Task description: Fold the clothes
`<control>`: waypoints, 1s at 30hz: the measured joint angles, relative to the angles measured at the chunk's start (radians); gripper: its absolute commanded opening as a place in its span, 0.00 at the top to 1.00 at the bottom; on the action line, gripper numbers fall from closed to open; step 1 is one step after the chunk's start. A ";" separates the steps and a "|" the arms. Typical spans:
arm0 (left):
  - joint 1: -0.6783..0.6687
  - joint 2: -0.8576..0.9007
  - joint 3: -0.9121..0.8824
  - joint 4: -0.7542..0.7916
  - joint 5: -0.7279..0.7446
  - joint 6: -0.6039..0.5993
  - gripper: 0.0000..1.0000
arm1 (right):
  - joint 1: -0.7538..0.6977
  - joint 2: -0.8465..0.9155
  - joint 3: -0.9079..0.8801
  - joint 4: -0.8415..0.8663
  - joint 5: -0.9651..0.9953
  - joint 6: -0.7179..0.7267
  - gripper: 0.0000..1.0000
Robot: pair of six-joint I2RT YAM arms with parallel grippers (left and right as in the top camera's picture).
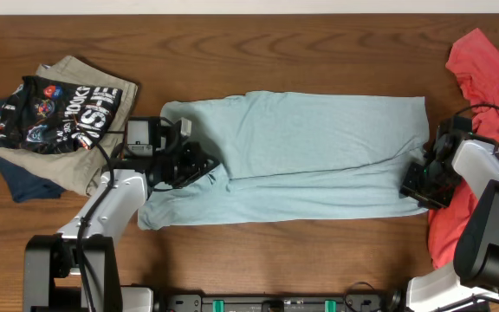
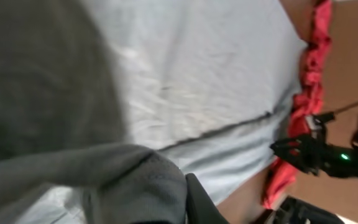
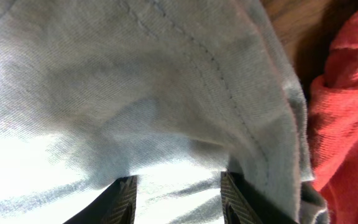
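A light blue garment (image 1: 319, 147) lies spread flat across the middle of the table, with a fold line running along its length. My left gripper (image 1: 199, 166) is at its left end. In the left wrist view the cloth (image 2: 197, 74) is bunched against the one visible finger of the left gripper (image 2: 182, 199), which looks shut on it. My right gripper (image 1: 418, 184) is at the garment's lower right corner. In the right wrist view its fingers (image 3: 179, 193) are partly open, with the blue cloth (image 3: 135, 81) lying between and beyond them.
A stack of folded clothes (image 1: 59, 113), with a black printed piece on top, sits at the left. A red garment (image 1: 492, 69) lies crumpled along the right edge, close to the right arm, and shows in the right wrist view (image 3: 347, 112).
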 measured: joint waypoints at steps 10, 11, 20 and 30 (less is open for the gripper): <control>0.000 0.000 0.001 0.008 0.023 0.083 0.58 | 0.000 0.000 0.001 -0.007 0.000 0.000 0.55; 0.000 0.000 0.003 0.007 0.002 0.099 0.58 | 0.000 0.000 0.005 -0.019 0.000 0.000 0.55; 0.000 -0.004 0.070 -0.011 -0.415 0.189 0.56 | 0.000 -0.084 0.161 -0.099 0.000 -0.001 0.50; 0.000 0.034 0.070 -0.109 -0.681 0.204 0.53 | 0.010 -0.154 0.173 -0.012 -0.071 -0.071 0.52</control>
